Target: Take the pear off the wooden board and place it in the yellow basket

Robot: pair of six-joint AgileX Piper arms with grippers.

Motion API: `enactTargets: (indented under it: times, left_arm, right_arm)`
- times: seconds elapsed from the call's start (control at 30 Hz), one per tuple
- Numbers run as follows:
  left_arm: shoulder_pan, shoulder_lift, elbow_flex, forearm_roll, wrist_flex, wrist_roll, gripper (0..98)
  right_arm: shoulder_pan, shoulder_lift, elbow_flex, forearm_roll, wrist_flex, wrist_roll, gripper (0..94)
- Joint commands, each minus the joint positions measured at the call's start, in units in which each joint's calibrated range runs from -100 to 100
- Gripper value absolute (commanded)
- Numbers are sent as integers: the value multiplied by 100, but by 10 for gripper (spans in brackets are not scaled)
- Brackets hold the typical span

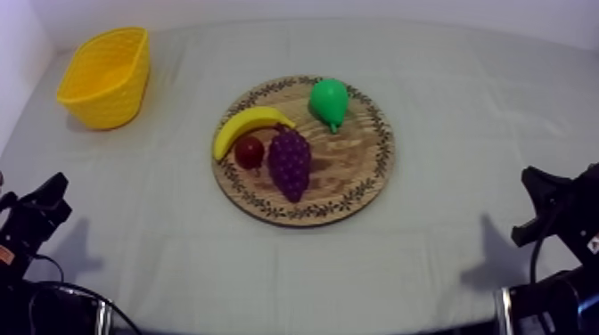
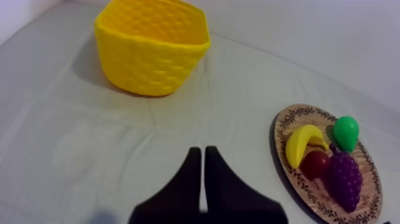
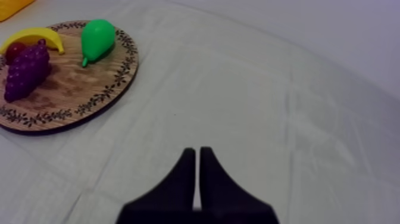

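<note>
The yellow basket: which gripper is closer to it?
Left. The left gripper sits on the same side as the yellow basket; the right gripper sits across the table, beyond the wooden board.

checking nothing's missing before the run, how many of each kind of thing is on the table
banana: 1
pear: 1
bunch of grapes: 1
small red fruit: 1
wooden board: 1
yellow basket: 1
total: 6

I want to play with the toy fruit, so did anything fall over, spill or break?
Nothing stands out. The green pear, yellow banana, purple bunch of grapes and small red fruit all lie whole on the round wooden board with the patterned rim, and the yellow woven basket stands upright.
</note>
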Motion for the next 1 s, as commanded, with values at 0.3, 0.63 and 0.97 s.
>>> enactTargets:
  times: [0.3, 0.63, 0.97]
  left_arm:
    - [1, -2, 5, -3, -2, 0, 1]
    - [426, -10, -79, 21, 137, -104, 1]
    - [1372, 887, -319, 552, 426, -660, 0]
  right_arm:
    - [1, -4, -5, -1, 2, -2, 4]
    - [1, -4, -5, -1, 2, -1, 4]
    - [1, -4, -5, -1, 2, -2, 4]
